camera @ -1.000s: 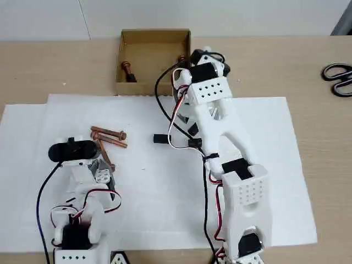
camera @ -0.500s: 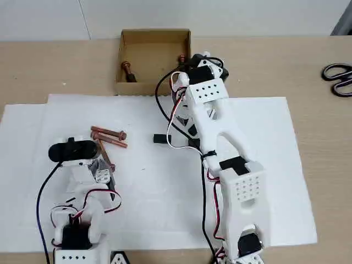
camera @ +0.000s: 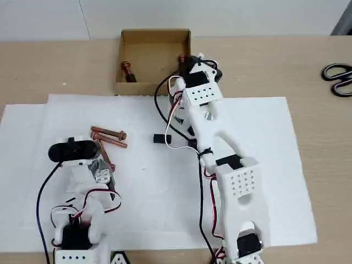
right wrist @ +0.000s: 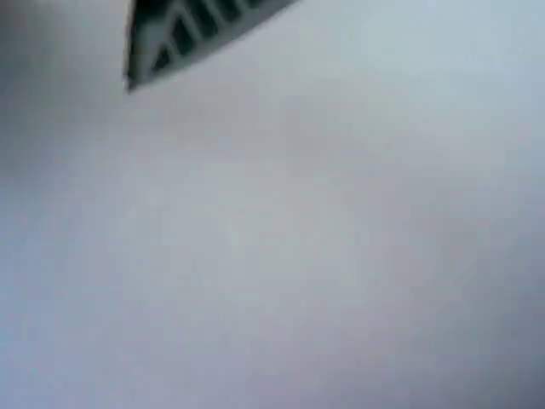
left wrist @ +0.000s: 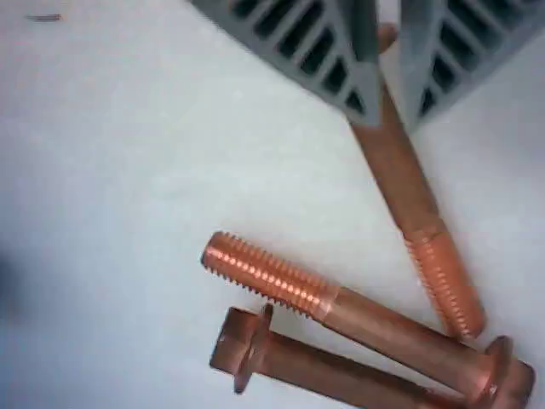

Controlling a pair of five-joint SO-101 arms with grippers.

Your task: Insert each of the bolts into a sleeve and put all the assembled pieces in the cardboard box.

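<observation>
Bolts, copper-coloured with flanged heads. One bolt (left wrist: 400, 179) lies flat on the white paper sheet (camera: 165, 203). The left gripper (left wrist: 392, 115) is over its plain shank just below the head. The threaded tip points away from that arm, toward two loose bolts (camera: 109, 133) just beside it. A small black block (camera: 159, 138) (probably a sleeve) lies between the arms; the right gripper is nearer, by my judgement. The brown cardboard box (camera: 155, 33) holds one assembled piece (camera: 127, 71) and another bolt. The right gripper (camera: 186, 61) sits over the paper in front of the box, masked by its own wrist; its opening cannot be told.
</observation>
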